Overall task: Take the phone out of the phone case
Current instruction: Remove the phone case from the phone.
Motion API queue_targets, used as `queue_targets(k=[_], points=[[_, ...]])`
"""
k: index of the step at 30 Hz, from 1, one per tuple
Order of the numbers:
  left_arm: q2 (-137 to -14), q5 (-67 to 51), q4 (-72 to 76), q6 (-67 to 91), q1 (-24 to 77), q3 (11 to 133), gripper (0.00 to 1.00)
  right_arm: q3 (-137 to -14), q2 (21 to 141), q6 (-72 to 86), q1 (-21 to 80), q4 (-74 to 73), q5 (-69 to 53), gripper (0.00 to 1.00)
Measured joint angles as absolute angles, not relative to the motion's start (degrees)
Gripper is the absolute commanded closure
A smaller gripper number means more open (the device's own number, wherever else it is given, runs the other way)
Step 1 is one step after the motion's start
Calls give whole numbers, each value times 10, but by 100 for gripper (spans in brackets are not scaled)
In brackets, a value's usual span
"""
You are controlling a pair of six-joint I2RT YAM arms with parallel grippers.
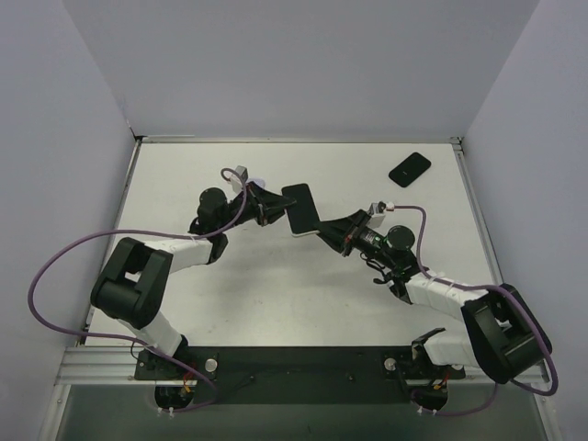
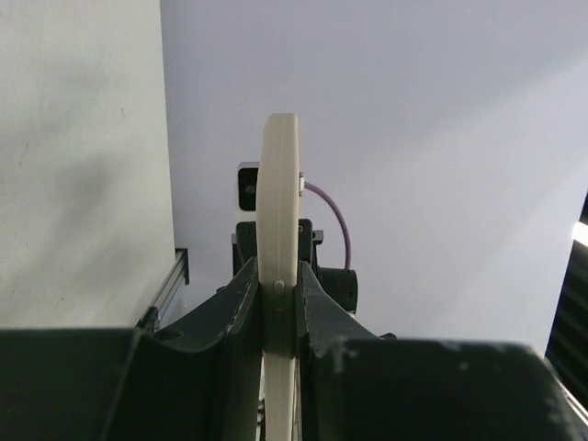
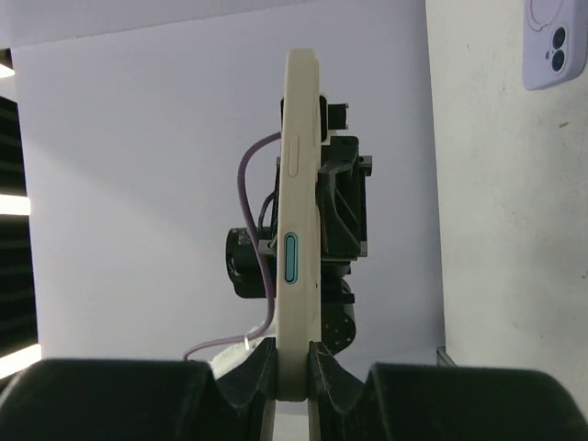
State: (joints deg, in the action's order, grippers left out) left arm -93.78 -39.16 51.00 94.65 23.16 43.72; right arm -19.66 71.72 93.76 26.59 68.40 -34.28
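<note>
The phone (image 1: 299, 207) shows its dark screen, held above the middle of the table, still inside a cream phone case (image 1: 304, 231) whose rim shows along the near edge. My left gripper (image 1: 275, 208) is shut on the case's left end and my right gripper (image 1: 324, 227) on its right end. In the left wrist view the cream phone case (image 2: 278, 202) stands edge-on, pinched between both fingers of the left gripper (image 2: 278, 303). The right wrist view shows the phone case (image 3: 299, 184) edge-on with a teal side button, clamped by the right gripper (image 3: 294, 363).
A black phone-shaped slab (image 1: 409, 169) lies flat at the back right of the table. A lilac case with camera lenses (image 3: 555, 41) lies on the table beyond the left arm. Purple cables loop from both arms. Walls enclose the table on three sides.
</note>
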Motion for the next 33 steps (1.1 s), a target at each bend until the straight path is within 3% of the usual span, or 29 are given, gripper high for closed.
queue_targets(k=[10, 33], points=[[-922, -299, 650, 1024, 218, 426, 100, -307, 764, 1012, 266, 692, -331, 100], [-895, -144, 696, 1062, 208, 493, 100, -492, 837, 1101, 321, 694, -173, 100]])
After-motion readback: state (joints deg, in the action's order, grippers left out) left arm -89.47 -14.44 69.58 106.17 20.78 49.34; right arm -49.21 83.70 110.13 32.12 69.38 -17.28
